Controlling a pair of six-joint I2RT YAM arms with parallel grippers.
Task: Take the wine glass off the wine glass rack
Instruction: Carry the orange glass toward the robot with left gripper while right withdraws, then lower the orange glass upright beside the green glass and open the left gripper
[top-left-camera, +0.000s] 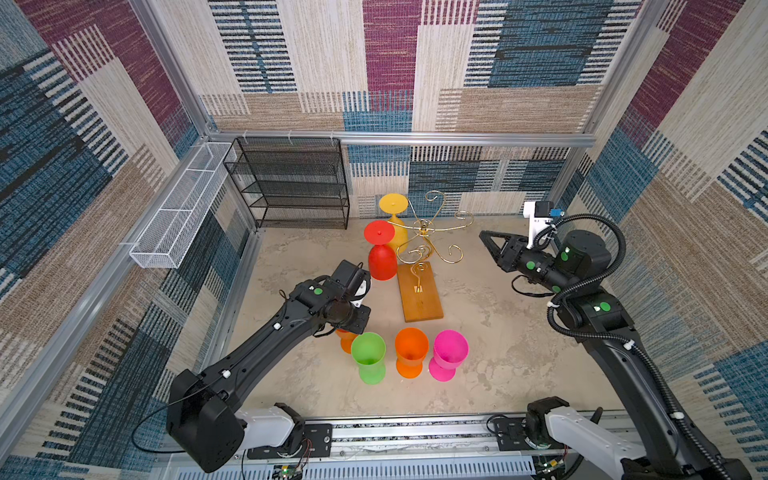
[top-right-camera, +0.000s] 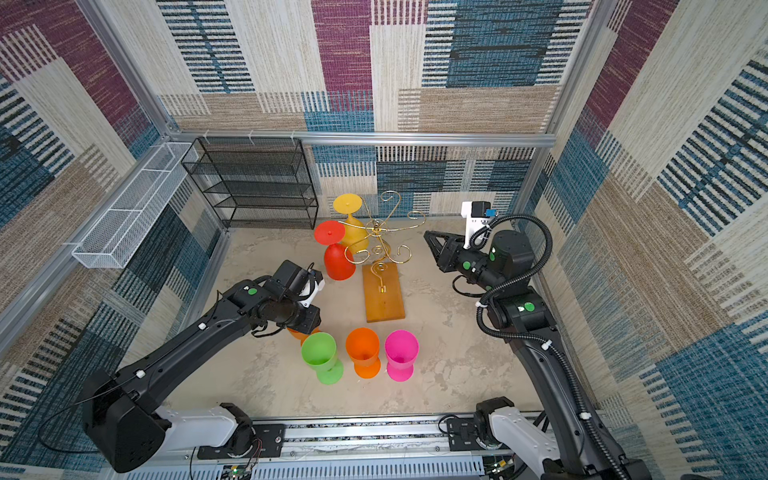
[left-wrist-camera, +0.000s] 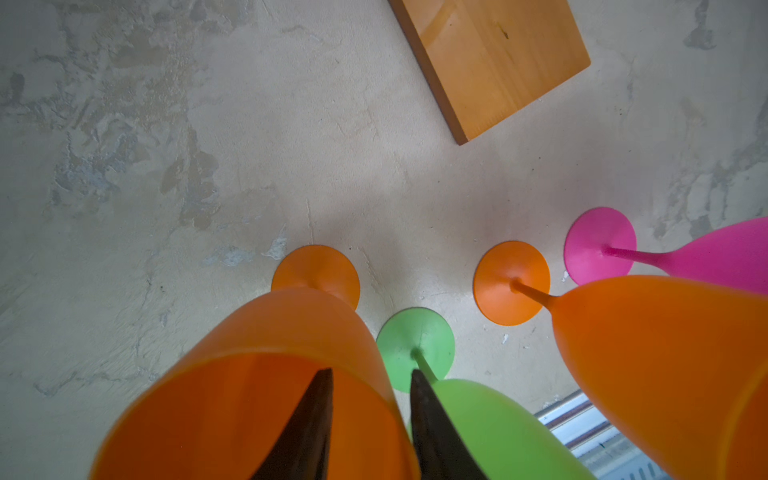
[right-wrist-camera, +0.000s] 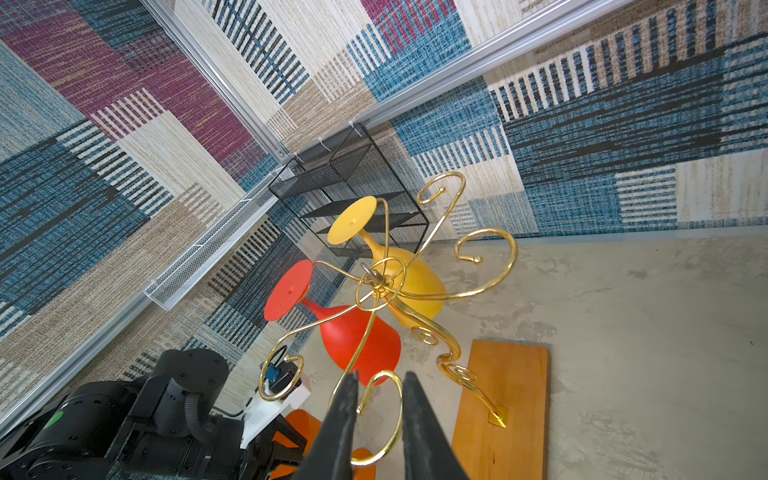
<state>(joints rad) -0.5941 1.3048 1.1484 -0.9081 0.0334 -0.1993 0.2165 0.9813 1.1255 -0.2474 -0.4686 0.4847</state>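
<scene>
Left gripper (left-wrist-camera: 372, 374) hangs over the orange wine glass (left-wrist-camera: 257, 332) with its fingers spread astride the rim. One finger is inside the bowl, the other outside, between it and the green glass (left-wrist-camera: 498, 419). The orange wine glass stands upright on the worktop (left-wrist-camera: 208, 166), off the rack. Past the green glass from this gripper, a second orange glass (left-wrist-camera: 644, 353) and a pink glass (left-wrist-camera: 731, 253) are upright too.

The wine glass rack (top-left-camera: 432, 232) stands ahead of the right gripper (top-left-camera: 483, 236), near but untouched. That gripper's fingers are narrowly parted and hold nothing. A red glass (top-left-camera: 381, 262) and a yellow glass (top-left-camera: 392, 203) hang upside down on the rack's far side from it.
</scene>
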